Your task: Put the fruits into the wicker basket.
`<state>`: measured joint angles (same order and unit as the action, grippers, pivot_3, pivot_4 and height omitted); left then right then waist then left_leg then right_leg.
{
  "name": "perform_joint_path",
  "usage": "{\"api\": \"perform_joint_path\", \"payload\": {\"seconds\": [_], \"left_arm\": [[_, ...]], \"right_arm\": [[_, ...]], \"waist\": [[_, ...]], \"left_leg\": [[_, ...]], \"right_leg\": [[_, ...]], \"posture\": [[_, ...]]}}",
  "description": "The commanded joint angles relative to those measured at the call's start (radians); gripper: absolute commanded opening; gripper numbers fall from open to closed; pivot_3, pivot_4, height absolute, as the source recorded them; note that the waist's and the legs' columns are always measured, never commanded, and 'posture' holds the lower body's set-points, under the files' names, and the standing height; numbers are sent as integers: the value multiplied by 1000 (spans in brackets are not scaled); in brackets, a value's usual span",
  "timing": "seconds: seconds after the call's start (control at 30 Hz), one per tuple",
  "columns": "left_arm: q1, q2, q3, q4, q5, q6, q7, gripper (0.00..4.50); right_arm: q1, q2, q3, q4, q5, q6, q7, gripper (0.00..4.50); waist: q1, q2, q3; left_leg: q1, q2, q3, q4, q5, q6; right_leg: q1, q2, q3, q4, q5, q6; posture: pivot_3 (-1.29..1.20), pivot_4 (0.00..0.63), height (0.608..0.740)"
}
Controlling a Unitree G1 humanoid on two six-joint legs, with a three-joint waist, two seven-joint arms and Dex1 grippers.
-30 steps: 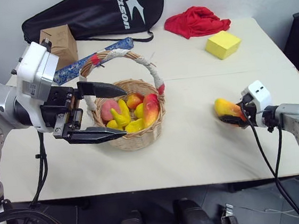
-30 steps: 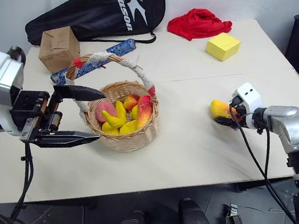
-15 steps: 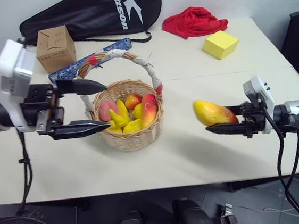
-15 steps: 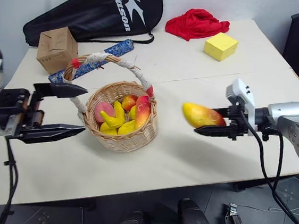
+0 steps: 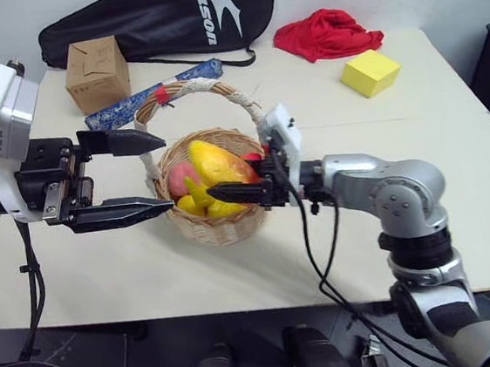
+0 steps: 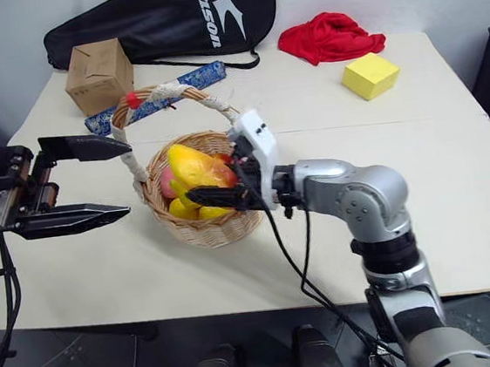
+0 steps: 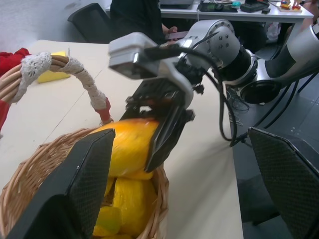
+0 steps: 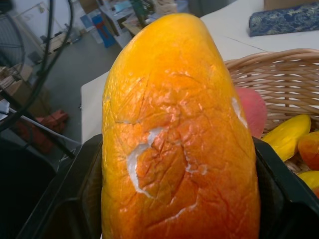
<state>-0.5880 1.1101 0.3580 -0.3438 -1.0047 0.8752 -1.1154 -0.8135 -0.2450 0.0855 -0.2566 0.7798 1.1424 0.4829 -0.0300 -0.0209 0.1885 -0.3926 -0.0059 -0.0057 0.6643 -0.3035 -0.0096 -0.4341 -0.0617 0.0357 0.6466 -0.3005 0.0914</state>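
On the pale desk (image 5: 340, 252) the wicker basket (image 5: 219, 226) stands with fruits inside. My right fingers (image 5: 228, 191) grip the orange-yellow mango (image 5: 215, 163) just above the basket's rim. My left fingers (image 5: 143, 175) are spread open, empty, beside the basket.

A mango (image 8: 179, 134) with cracked, flaking orange paint is being shown over the woven wicker basket (image 5: 223, 225); red cloth (image 5: 327, 33) beyond is lying crumpled.

I see the right gripper (image 7: 149, 144) holding a mango (image 7: 130, 147) over the basket (image 7: 30, 174), yellow fruits (image 7: 132, 204) beneath. My left fingers (image 7: 75, 189) stand wide apart. White-wrapped handle (image 7: 79, 79) arches behind.
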Motion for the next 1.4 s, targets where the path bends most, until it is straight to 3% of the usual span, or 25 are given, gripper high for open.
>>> {"api": "perform_joint_path", "payload": {"seconds": [0.03,0.17,0.33,0.47,0.67,0.83,1.03,1.13,1.4], "left_arm": [[1,14,38,-17,-14,-7,8,4500],[0,8,32,-10,-8,-20,8,4500],[-5,-3,14,0,4,-42,4,4500],[-15,-7,-1,15,12,-59,-5,4500],[-32,-16,-28,33,26,-84,-17,4500],[-58,-30,-57,52,54,-105,-19,4500],[-65,-30,-54,55,66,-108,-21,4500],[-61,-29,-46,49,68,-107,-18,4500],[-43,-30,-33,41,75,-113,-14,4500]], "right_arm": [[-32,35,14,6,-19,-16,-25,3285],[-31,34,-13,-22,0,-10,-19,4448],[27,-89,-142,-140,158,64,61,4448],[107,-277,-278,-192,230,75,122,4448],[127,-340,-218,-125,37,-87,67,4448],[92,-256,-9,-4,-209,-344,80,4448],[3,-149,40,193,-329,-495,90,4448],[-8,-119,24,233,-332,-520,102,3849],[44,-122,-12,143,-280,-507,182,1047]], "waist": [[-1,0,0],[-2,0,0],[2,0,0],[3,0,0],[-18,0,0],[-25,0,0],[-24,0,0],[-21,0,0],[-20,0,0]], "left_leg": [[0,0,0,0,0,0],[0,0,0,-1,-2,3],[0,0,0,-1,-1,3],[2,0,-3,0,-3,6],[6,1,1,-1,-3,6],[6,1,2,-1,-2,5],[3,1,2,-1,-1,4],[3,1,1,-1,-1,4],[2,1,0,-1,-2,4]], "right_leg": [[0,0,0,0,0,0],[-1,1,0,0,0,0],[-1,0,0,0,0,0],[5,0,-3,-4,0,0],[4,2,1,-1,0,-1],[4,3,1,0,-1,-1],[0,2,1,2,0,-1],[1,1,1,1,0,0],[1,1,0,2,0,0]], "posture": [[0,150,740],[0,150,740],[0,150,740],[0,150,740],[0,150,740],[0,150,740],[0,150,740],[0,150,740],[0,150,740]]}}
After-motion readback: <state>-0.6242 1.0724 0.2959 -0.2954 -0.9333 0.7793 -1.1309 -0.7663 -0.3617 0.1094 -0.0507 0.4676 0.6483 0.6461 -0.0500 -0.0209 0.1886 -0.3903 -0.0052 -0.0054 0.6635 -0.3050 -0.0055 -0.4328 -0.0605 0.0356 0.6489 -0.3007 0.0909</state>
